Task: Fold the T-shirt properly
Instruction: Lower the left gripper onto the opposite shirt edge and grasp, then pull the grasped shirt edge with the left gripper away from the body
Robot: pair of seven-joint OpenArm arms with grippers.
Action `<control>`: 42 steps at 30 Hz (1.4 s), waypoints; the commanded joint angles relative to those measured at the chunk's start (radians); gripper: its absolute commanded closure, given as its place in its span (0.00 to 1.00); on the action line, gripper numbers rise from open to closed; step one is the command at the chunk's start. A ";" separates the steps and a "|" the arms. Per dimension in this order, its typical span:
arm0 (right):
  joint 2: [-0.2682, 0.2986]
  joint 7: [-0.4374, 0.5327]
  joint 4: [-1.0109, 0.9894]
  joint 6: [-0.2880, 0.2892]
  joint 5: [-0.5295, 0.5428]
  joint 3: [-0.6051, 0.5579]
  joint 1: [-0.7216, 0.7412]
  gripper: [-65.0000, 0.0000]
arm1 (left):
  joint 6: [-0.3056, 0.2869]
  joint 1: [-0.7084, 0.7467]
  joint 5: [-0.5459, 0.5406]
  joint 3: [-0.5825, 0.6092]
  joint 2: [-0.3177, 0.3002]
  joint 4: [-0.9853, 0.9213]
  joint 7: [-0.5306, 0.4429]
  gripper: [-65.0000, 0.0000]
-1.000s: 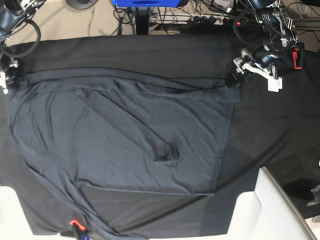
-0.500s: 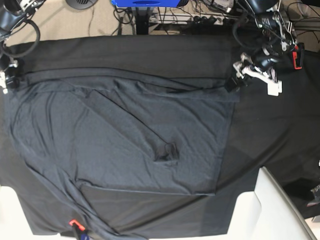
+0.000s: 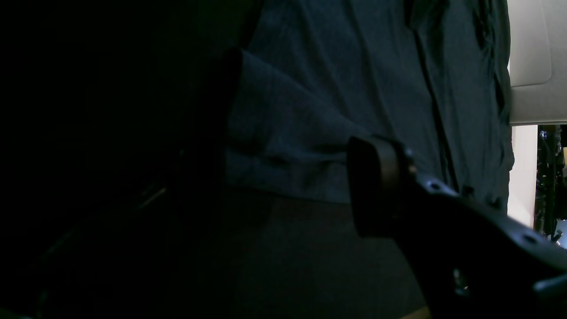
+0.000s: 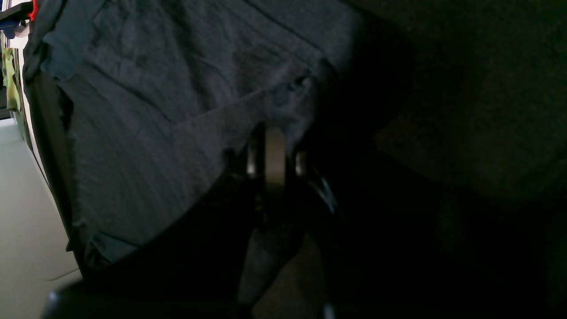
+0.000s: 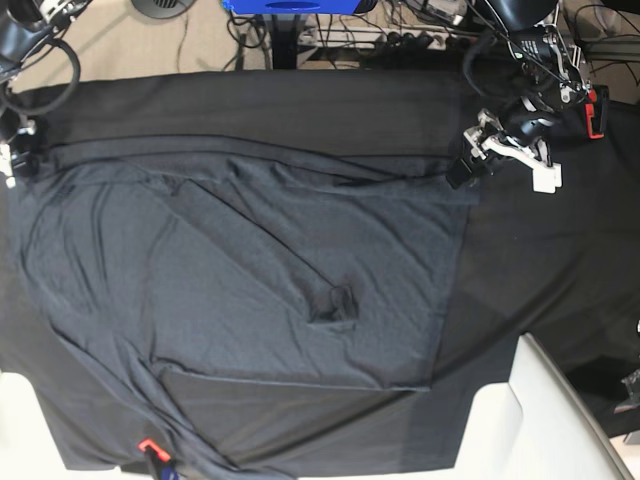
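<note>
The dark slate-grey T-shirt lies spread and wrinkled on the black tablecloth, with a small bunched fold near its middle. My left gripper is at the shirt's far right corner. In the left wrist view it is open, with the shirt's hem corner lying between the fingers. My right gripper is at the shirt's far left corner. In the right wrist view it is shut on a pinch of the shirt fabric.
White padded shapes stand at the front right and front left. A small red-orange clip sits at the front edge. Cables and a blue object lie beyond the table's far edge.
My left gripper has shifted slightly down and toward the shirt's far right corner. The shirt and my right gripper have not visibly moved.
</note>
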 commanded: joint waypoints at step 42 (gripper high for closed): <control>0.013 -0.079 0.258 -0.023 -0.035 -0.001 -0.056 1.00 | 0.007 0.108 0.006 -0.004 -0.052 0.221 0.099 1.00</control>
